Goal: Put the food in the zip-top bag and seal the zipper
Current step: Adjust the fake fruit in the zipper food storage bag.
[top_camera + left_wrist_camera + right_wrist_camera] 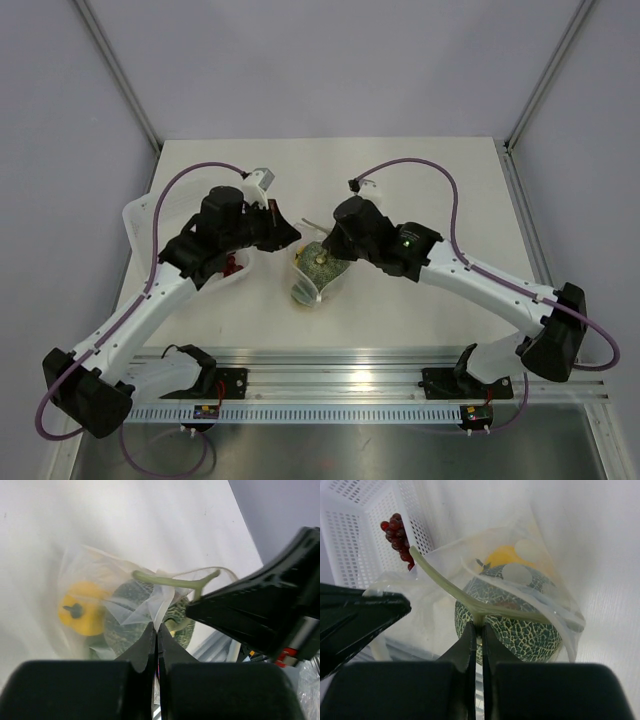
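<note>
The clear dotted zip-top bag (318, 272) lies at the table's middle between both grippers. Inside it are the yellow vegetable (82, 612) and the grey-green netted fruit (520, 630), both also visible in the other wrist view, the vegetable (504, 556) behind the fruit (129, 611). My left gripper (156, 626) is shut on a fold of the bag's open edge. My right gripper (481, 625) is shut on the base of the fruit's pale T-shaped stem (445, 586) at the bag's mouth. The whitish zipper strip (547, 611) curves loosely around the fruit and is not pressed together.
A white perforated basket (360, 525) (150, 215) stands just left of the bag, with a bunch of dark red grapes (397, 530) inside. In the top view it sits under my left arm. The two gripper bodies are close together over the bag.
</note>
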`<control>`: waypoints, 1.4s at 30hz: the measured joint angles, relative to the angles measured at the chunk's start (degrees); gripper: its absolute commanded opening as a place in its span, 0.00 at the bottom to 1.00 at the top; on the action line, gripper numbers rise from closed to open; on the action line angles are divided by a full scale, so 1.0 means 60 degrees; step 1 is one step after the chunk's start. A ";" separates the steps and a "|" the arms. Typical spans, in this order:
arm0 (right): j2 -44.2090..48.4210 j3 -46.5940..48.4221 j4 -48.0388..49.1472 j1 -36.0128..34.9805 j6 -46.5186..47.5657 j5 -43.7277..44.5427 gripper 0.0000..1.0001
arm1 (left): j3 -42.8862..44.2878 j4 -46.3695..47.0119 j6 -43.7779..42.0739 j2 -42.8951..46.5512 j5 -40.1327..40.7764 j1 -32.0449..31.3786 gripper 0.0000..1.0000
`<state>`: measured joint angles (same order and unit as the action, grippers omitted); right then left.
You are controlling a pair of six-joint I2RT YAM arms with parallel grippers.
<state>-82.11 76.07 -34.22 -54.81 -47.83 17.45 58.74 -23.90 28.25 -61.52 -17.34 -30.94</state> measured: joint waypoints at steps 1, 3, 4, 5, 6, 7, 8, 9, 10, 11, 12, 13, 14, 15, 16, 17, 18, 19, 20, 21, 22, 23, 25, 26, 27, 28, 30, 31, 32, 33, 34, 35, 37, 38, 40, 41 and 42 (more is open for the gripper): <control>0.0164 -0.0106 0.0113 0.0000 0.0004 0.0007 0.00 | -0.0029 -0.0007 0.0000 -0.0018 -0.0004 0.0087 0.00; 0.0474 -0.0350 0.0390 0.0000 0.0004 0.0015 0.00 | -0.0047 -0.0004 -0.0040 -0.0087 -0.0011 0.0237 0.00; 0.0623 -0.0492 0.0550 0.0000 0.0011 0.0011 0.00 | -0.0047 0.0011 -0.0051 -0.0157 -0.0029 0.0306 0.00; 0.0736 -0.0616 0.0674 0.0000 0.0022 0.0011 0.00 | -0.0047 0.0018 -0.0062 -0.0226 -0.0051 0.0357 0.00; 0.0838 -0.0743 0.0812 0.0000 0.0047 0.0000 0.00 | -0.0051 0.0029 -0.0062 -0.0310 -0.0091 0.0397 0.00; 0.0925 -0.0860 0.0958 0.0000 0.0098 -0.0025 0.00 | -0.0062 0.0066 -0.0062 -0.0412 -0.0127 0.0423 0.00; 0.0980 -0.0936 0.1071 0.0000 0.0157 -0.0055 0.00 | -0.0080 0.0095 -0.0062 -0.0528 -0.0168 0.0437 0.00; 0.0998 -0.0976 0.1144 0.0000 0.0204 -0.0084 0.00 | -0.0127 0.0149 -0.0058 -0.0623 -0.0204 0.0444 0.00; 0.1002 -0.0998 0.1220 0.0000 0.0266 -0.0106 0.00 | -0.0171 0.0157 -0.0058 -0.0721 -0.0237 0.0455 0.00; 0.1002 -0.1016 0.1290 0.0000 0.0324 -0.0157 0.00 | -0.0197 0.0146 -0.0058 -0.0805 -0.0270 0.0474 0.00; 0.1013 -0.1071 0.1392 0.0000 0.0379 -0.0193 0.00 | -0.0200 0.0149 -0.0058 -0.0900 -0.0302 0.0484 0.00; 0.1031 -0.1144 0.1504 -0.0004 0.0433 -0.0248 0.00 | -0.0200 0.0160 -0.0058 -0.0980 -0.0331 0.0503 0.00; 0.1049 -0.1202 0.1563 -0.0007 0.0463 -0.0277 0.00 | -0.0200 0.0164 -0.0058 -0.1038 -0.0353 0.0521 0.00; 0.1078 -0.1308 0.1657 -0.0011 0.0514 -0.0324 0.00 | -0.0200 0.0168 -0.0058 -0.1107 -0.0379 0.0543 0.00; 0.1111 -0.1402 0.1698 -0.0011 0.0557 -0.0353 0.00 | -0.0200 0.0171 -0.0058 -0.1166 -0.0408 0.0568 0.00; 0.1126 -0.1461 0.1701 -0.0011 0.0601 -0.0364 0.00 | -0.0200 0.0171 -0.0055 -0.1209 -0.0426 0.0597 0.00; 0.1122 -0.1479 0.1687 -0.0011 0.0641 -0.0382 0.00 | -0.0200 0.0171 -0.0047 -0.1228 -0.0437 0.0619 0.00; 0.1118 -0.1479 0.1650 -0.0011 0.0681 -0.0430 0.00 | -0.0197 0.0171 -0.0044 -0.1228 -0.0441 0.0637 0.00; 0.1118 -0.1479 0.1610 -0.0011 0.0707 -0.0481 0.00 | -0.0193 0.0175 -0.0033 -0.1224 -0.0444 0.0656 0.00; 0.1111 -0.1475 0.1552 -0.0015 0.0725 -0.0550 0.00 | -0.0182 0.0178 -0.0025 -0.1220 -0.0444 0.0659 0.00; 0.1071 -0.1472 0.1475 -0.0022 0.0750 -0.0586 0.00 | -0.0168 0.0171 -0.0025 -0.1220 -0.0448 0.0674 0.00; 0.0987 -0.1464 0.1413 -0.0029 0.0761 -0.0634 0.00 | -0.0146 0.0157 -0.0022 -0.1217 -0.0452 0.0678 0.00; 0.0729 -0.1395 0.1242 -0.0036 0.0769 -0.0794 0.00 | -0.0066 0.0131 -0.0018 -0.1195 -0.0477 0.0678 0.00; 0.0495 -0.1300 0.1107 -0.0047 0.0772 -0.0852 0.00 | -0.0004 0.0102 -0.0022 -0.1162 -0.0495 0.0678 0.00; 0.0262 -0.1213 0.1027 -0.0055 0.0758 -0.0867 0.00 | 0.0055 0.0069 -0.0018 -0.1118 -0.0528 0.0685 0.00; 0.0095 -0.1118 0.1009 -0.0055 0.0747 -0.0863 0.00 | 0.0106 0.0066 -0.0011 -0.1064 -0.0565 0.0707 0.00; -0.0233 -0.0852 0.0892 -0.0058 0.0747 -0.0860 0.00 | 0.0208 0.0073 0.0069 -0.0962 -0.0798 0.0754 0.00; -0.0390 -0.0739 0.0812 -0.0058 0.0732 -0.0860 0.00 | 0.0229 0.0084 0.0106 -0.0929 -0.0900 0.0758 0.00; -0.0539 -0.0645 0.0725 -0.0062 0.0710 -0.0856 0.00 | 0.0237 0.0095 0.0157 -0.0878 -0.1071 0.0758 0.00; -0.0670 -0.0546 0.0648 -0.0062 0.0688 -0.0852 0.00 | 0.0237 0.0095 0.0204 -0.0852 -0.1173 0.0758 0.00; -0.0776 -0.0455 0.0561 -0.0066 0.0674 -0.0841 0.00 | 0.0237 0.0087 0.0248 -0.0820 -0.1286 0.0761 0.00; -0.0867 -0.0364 0.0455 -0.0066 0.0663 -0.0831 0.00 | 0.0237 0.0073 0.0277 -0.0790 -0.1348 0.0761 0.00; -0.0991 -0.0255 0.0251 -0.0066 0.0641 -0.0798 0.00 | 0.0237 0.0062 0.0310 -0.0688 -0.1461 0.0758 0.00; -0.1031 -0.0240 0.0193 -0.0066 0.0637 -0.0790 0.00 | 0.0240 0.0058 0.0306 -0.0612 -0.1515 0.0758 0.00; -0.1064 -0.0237 0.0069 -0.0076 0.0605 -0.0765 0.00 | 0.0255 0.0029 0.0306 -0.0477 -0.1596 0.0750 0.00; -0.1067 -0.0233 -0.0026 -0.0080 0.0590 -0.0750 0.00 | 0.0273 0.0022 0.0306 -0.0415 -0.1632 0.0750 0.00; -0.1071 -0.0233 -0.0106 -0.0087 0.0576 -0.0743 0.00 | 0.0280 0.0033 0.0306 -0.0372 -0.1661 0.0747 0.00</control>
<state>-88.53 74.67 -34.85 -55.33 -44.38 12.99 60.42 -23.70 30.09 -63.75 -27.31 -26.46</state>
